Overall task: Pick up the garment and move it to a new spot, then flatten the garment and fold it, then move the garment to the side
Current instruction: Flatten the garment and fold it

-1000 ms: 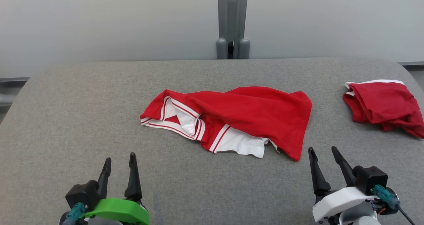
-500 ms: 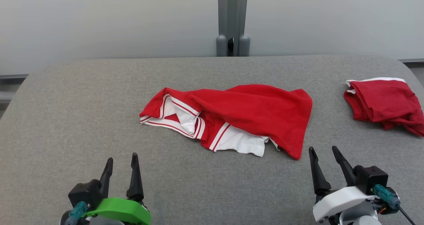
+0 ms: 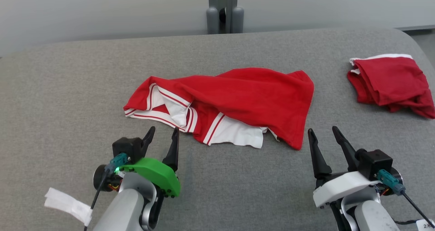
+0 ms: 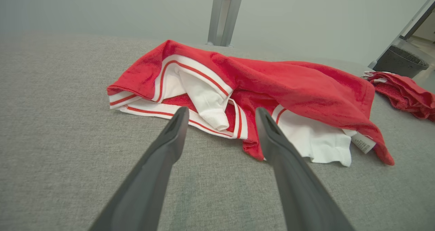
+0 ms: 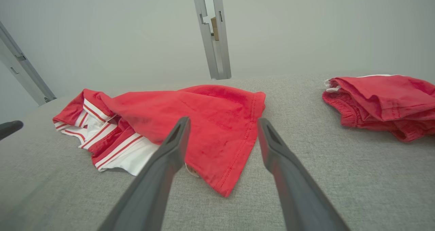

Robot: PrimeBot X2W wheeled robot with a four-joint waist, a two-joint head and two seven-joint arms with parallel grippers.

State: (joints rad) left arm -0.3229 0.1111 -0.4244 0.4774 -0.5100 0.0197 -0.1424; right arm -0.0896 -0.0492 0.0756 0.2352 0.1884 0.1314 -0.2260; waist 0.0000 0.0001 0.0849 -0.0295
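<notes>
A crumpled red jersey with white striped trim (image 3: 244, 95) lies in the middle of the grey fabric table (image 3: 68, 88). The left gripper (image 3: 163, 130), jaws spread and empty, sits just before its striped near edge. The right gripper (image 3: 322, 130), equally spread, sits just right of its near corner.

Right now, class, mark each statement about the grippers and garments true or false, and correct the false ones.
1. The left gripper and right gripper are both open. True.
2. The left gripper grips the garment. False: its fingers hold nothing and sit near the garment's striped edge.
3. A second red garment lies near the right end of the table. True.
4. The garment in the middle is neatly folded. False: it lies crumpled, with white, red-striped parts showing.
</notes>
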